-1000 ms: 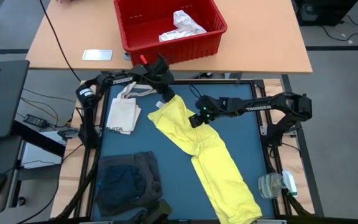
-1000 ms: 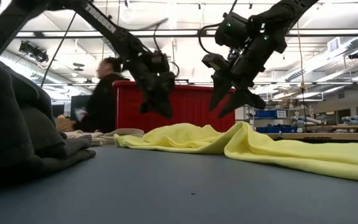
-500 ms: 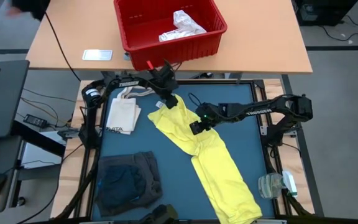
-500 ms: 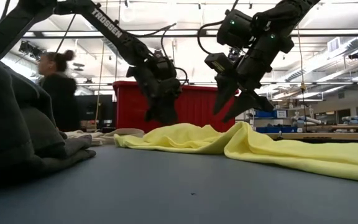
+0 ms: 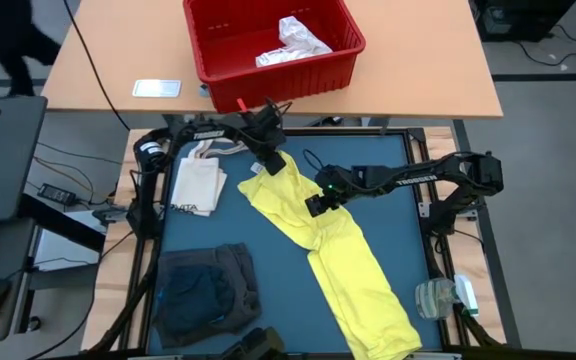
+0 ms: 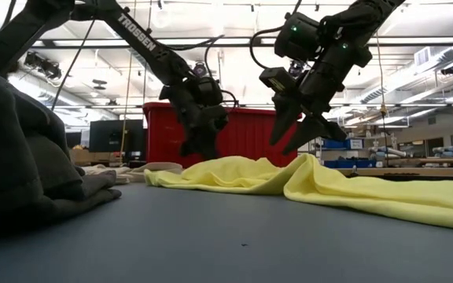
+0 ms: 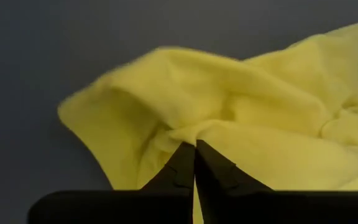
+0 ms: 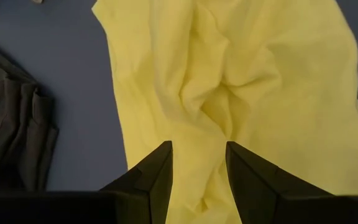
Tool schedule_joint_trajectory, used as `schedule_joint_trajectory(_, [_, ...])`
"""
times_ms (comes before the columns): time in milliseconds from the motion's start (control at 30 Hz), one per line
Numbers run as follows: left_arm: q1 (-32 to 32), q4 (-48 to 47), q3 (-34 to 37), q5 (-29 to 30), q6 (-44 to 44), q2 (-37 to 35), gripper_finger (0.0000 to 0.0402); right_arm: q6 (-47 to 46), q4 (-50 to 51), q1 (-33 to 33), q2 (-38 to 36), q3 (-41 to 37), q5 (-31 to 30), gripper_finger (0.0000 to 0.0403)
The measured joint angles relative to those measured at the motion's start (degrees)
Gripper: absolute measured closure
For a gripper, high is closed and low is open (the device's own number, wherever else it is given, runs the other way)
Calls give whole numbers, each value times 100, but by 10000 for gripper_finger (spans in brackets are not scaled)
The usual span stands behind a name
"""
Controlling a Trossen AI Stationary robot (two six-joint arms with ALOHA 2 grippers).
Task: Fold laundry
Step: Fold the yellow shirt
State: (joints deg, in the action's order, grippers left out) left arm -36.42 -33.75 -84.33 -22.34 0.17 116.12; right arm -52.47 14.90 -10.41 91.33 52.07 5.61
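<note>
The left gripper (image 5: 271, 160) has just closed its fingers on the long yellow garment (image 5: 333, 255) at its 11 o'clock corner on the worktop (image 5: 388, 170); right gripper (image 5: 314, 204) hovers open mid-cloth, so folding can begin

High cam looking straight down over whole table (image 5: 388, 170), low cam sitting at tabletop level facing room behind, both wrist cams pointing close down at yellow garment (image 8: 260, 81), all views sharing it.
</note>
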Motion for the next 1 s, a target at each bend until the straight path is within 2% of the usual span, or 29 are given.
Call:
schedule_joint_trajectory(133, [21,-281,2,-47,324,-235,398,4,5,0,0,0,-152,248])
schedule_joint_trajectory(333, [185,-1213,-1,-173,1116,-1089,400,76,-297,-174,4,-2,-432,248])
schedule_joint_trajectory(433, [370,-1371,12,-427,1202,-1334,400,169,-671,-348,7,-2,-380,248])
schedule_joint_trajectory(633, [886,-1345,556,-443,1066,-1399,401,439,-1061,-505,39,-94,-446,257])
schedule_joint_trajectory(867, [1230,-1206,1246,254,499,-1397,401,754,-1853,-505,46,-556,-108,263])
schedule_joint_trajectory(1000, [1221,-1545,1272,535,403,-1406,401,1623,-2032,-488,94,-610,48,263])
